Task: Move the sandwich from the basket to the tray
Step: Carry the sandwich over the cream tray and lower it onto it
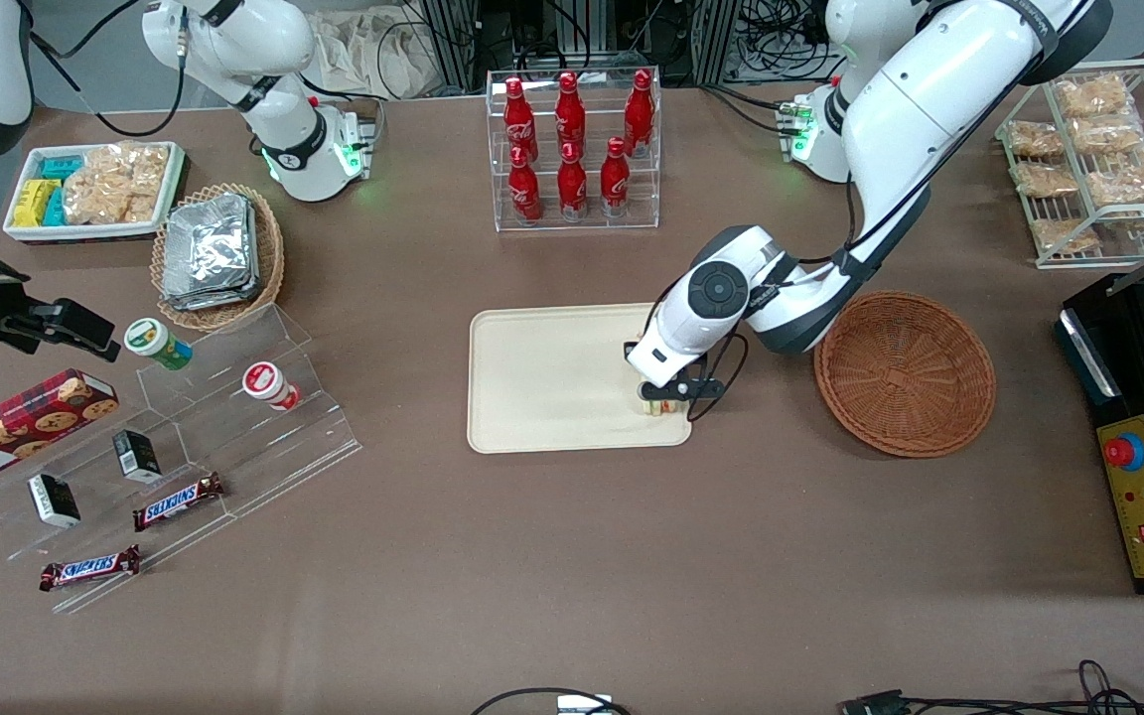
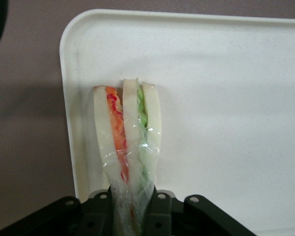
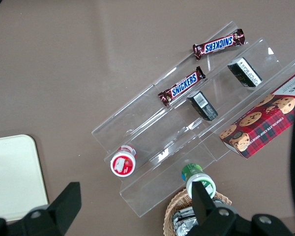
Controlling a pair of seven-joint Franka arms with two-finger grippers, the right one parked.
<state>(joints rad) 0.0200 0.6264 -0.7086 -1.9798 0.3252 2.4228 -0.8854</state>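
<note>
The sandwich (image 2: 128, 132), a wedge of white bread with orange-red and green filling in clear wrap, is held over the cream tray (image 2: 226, 98) close to one of its corners. My left gripper (image 2: 130, 209) is shut on the wrap's narrow end. In the front view the gripper (image 1: 669, 399) hangs low over the tray (image 1: 542, 382), at the corner nearest the brown wicker basket (image 1: 905, 372), and a sliver of the sandwich (image 1: 659, 406) shows beneath it. I cannot tell whether the sandwich touches the tray. The basket stands beside the tray toward the working arm's end, with nothing in it.
A clear rack of red cola bottles (image 1: 572, 149) stands farther from the front camera than the tray. A lighter basket of foil packs (image 1: 217, 253) and an acrylic stand with snacks (image 1: 185, 437) lie toward the parked arm's end. A wire rack of snack packs (image 1: 1093, 159) and a black box (image 1: 1143, 437) flank the basket.
</note>
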